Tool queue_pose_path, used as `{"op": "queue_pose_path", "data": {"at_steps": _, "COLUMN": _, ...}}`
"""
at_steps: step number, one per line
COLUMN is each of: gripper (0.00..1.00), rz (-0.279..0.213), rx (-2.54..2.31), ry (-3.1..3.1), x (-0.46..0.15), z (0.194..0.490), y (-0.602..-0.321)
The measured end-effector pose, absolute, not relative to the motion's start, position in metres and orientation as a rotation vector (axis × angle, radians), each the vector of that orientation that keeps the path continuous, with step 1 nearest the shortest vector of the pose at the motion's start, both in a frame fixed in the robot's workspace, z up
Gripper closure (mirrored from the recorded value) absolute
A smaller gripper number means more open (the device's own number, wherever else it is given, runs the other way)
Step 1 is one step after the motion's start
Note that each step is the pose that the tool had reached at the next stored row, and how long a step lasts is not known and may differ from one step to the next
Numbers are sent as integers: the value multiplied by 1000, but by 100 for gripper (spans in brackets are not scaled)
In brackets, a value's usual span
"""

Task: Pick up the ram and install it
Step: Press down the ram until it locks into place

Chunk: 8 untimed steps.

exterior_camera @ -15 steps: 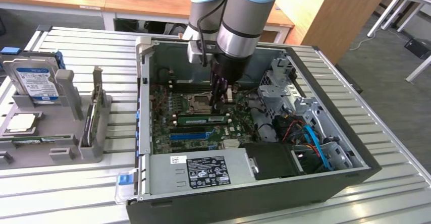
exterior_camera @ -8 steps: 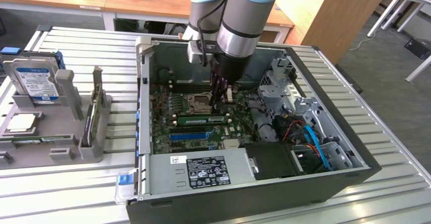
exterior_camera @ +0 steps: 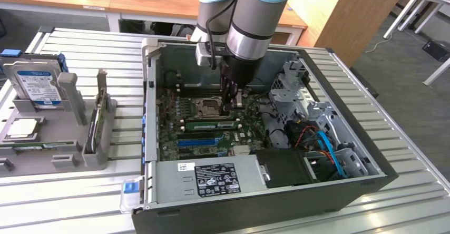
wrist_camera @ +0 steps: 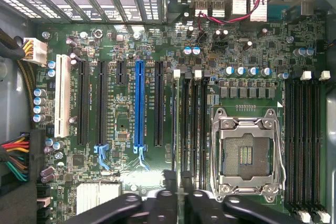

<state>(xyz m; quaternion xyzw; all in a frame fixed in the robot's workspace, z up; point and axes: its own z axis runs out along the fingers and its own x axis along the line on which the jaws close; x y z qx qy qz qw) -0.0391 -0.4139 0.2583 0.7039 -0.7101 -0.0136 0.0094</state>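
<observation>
So the tower case (exterior_camera: 281, 213) lies open on a slatted metal table (exterior_camera: 77, 202), and the robot arm (exterior_camera: 250, 23) reaches straight down into it. The gripper (exterior_camera: 233, 106) hangs low over the motherboard (exterior_camera: 168, 134), right at one end of the open CPU socket (exterior_camera: 208, 106). On the wrist camera the gripper (wrist_camera: 178, 187) shows up dark. It sits just off a corner of the socket (wrist_camera: 244, 153), lined up with the end of the black memory slots (wrist_camera: 193, 124) that run alongside the socket. Honestly can't tell if it's apart or clamped on anything.

The ram stick (exterior_camera: 208, 124) is inside the case. It's green with a row of dark chips, standing on edge along the slots just beside the socket, on the side toward the power supply (exterior_camera: 211, 177). The gripper is near one end of it. Whether the two actually touch, no idea from these angles.

Other stuff around the socket:
- A second bank of black slots (wrist_camera: 304, 140) runs along the socket's other side, away from the gripper.
- A long blue expansion slot (wrist_camera: 139, 103) sits past the near memory slots.
- A white slot (wrist_camera: 62, 95) is further out still.

Well away from the socket, outside the case, a grey holder (exterior_camera: 70, 157) has a hard drive (exterior_camera: 35, 84) with a blue and white label propped up on it.
</observation>
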Motion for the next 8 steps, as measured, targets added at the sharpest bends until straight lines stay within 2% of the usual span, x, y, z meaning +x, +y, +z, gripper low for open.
{"op": "queue_pose_path", "data": {"at_steps": 1, "gripper": 89, "rz": -42, "rx": 2198, "ry": -2218, "x": -39, "z": 258, "y": -414}}
{"op": "queue_pose_path", "data": {"at_steps": 2, "gripper": 89, "rz": -43, "rx": 2198, "ry": -2218, "x": -39, "z": 258, "y": -414}}
{"op": "queue_pose_path", "data": {"at_steps": 8, "gripper": 89, "rz": -43, "rx": 2198, "ry": -2218, "x": -39, "z": 258, "y": -414}}
